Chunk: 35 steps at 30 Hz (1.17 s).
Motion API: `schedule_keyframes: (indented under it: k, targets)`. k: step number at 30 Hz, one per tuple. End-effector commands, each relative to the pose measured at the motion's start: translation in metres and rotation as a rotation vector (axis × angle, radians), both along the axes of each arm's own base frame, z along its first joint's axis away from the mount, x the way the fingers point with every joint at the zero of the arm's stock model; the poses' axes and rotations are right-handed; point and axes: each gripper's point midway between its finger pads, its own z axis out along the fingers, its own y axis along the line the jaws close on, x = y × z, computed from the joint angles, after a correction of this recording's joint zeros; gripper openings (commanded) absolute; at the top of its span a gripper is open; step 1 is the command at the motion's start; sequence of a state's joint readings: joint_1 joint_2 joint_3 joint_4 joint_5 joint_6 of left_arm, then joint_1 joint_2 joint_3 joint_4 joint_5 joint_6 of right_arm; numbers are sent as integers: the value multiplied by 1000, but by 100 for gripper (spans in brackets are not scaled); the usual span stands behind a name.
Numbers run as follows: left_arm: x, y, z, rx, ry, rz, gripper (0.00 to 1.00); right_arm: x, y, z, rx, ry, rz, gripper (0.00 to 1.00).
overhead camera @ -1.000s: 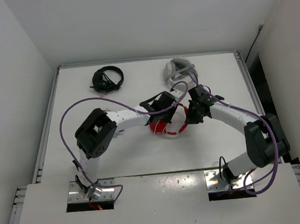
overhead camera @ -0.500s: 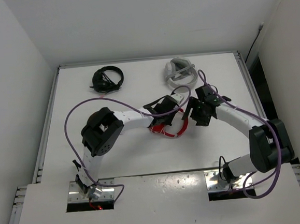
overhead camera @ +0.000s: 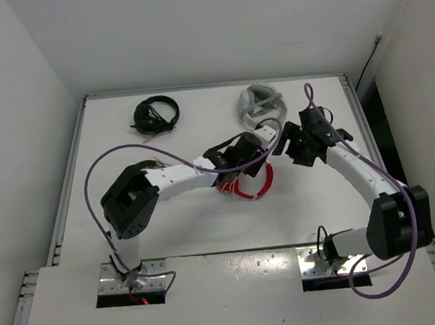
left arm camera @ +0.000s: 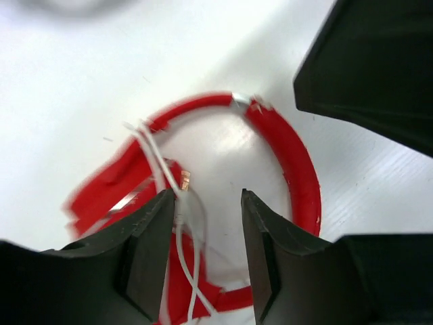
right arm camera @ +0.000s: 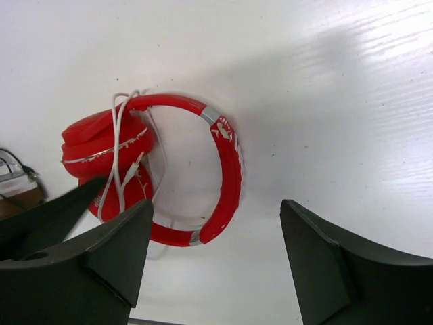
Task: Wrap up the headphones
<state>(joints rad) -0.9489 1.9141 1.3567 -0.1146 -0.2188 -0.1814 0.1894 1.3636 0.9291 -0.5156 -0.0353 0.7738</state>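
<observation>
The red headphones (overhead camera: pixel 251 185) lie flat on the white table, earcups folded together (right arm camera: pixel 101 145) and the headband (right arm camera: pixel 226 169) curving round to the right. Their thin white cable (right arm camera: pixel 120 162) is looped over the earcups. My left gripper (overhead camera: pixel 237 174) hangs just above them, open. In the left wrist view the left gripper (left arm camera: pixel 205 196) has the cable (left arm camera: pixel 179 230) and its plug right beside the left finger (left arm camera: pixel 145 250), and nothing is pinched. My right gripper (overhead camera: pixel 282 147) is to the right of the headphones. In the right wrist view the right gripper (right arm camera: pixel 215 203) is wide open and holds nothing.
Dark headphones (overhead camera: pixel 156 115) lie at the back left. A grey-white headset (overhead camera: pixel 259 103) lies at the back centre, just behind both wrists. A black shape (left arm camera: pixel 369 68) fills the upper right of the left wrist view. Rails run along the table's sides (overhead camera: pixel 355 114).
Both grippers have opened. The right gripper has drawn back to the right and away from the headphones. The left gripper has let go and stays over the earcups.
</observation>
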Motion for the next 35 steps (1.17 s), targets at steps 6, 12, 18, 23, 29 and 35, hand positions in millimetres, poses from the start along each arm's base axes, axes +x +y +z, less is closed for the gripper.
schedule_keyframes:
  k: [6,12,18,23,29,35]
  targets:
    - [18,34,184,-210,-308,132,72,11,-22,42,-28,-137,37,75]
    - [49,114,246,-301,-337,299,78,12,-48,49,-64,-190,94,78]
    - [47,179,220,-129,-268,317,99,9,-88,74,-115,-282,220,83]
    - [41,220,159,-86,-90,367,99,-11,-111,69,-146,-320,354,100]
    - [29,248,121,-90,-18,428,99,-27,-118,60,-206,-339,383,100]
    - [25,267,112,-98,-39,470,99,-37,-111,49,-247,-331,398,100]
